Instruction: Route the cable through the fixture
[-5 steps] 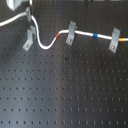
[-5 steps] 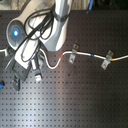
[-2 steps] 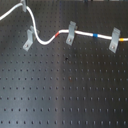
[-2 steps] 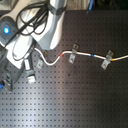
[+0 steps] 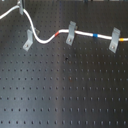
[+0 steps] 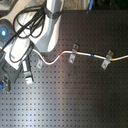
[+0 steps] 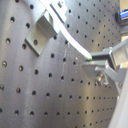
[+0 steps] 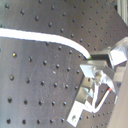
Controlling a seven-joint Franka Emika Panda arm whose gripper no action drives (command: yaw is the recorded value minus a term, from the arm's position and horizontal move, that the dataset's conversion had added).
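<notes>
grip: gripper (image 7: 95, 64) pinched tight on the cable (image 5: 45, 39) | where: cable lying in middle and right clips, passing just beside the left fixture (image 5: 28, 40), not in it | risk: could slip past the slot or pull out of the other clips if tugged too hard

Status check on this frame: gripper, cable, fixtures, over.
Gripper shut on the cable. Cable runs past the middle clip and the clip on the first exterior view's right; the clip on its left looks not yet threaded. Nothing in the way.
</notes>
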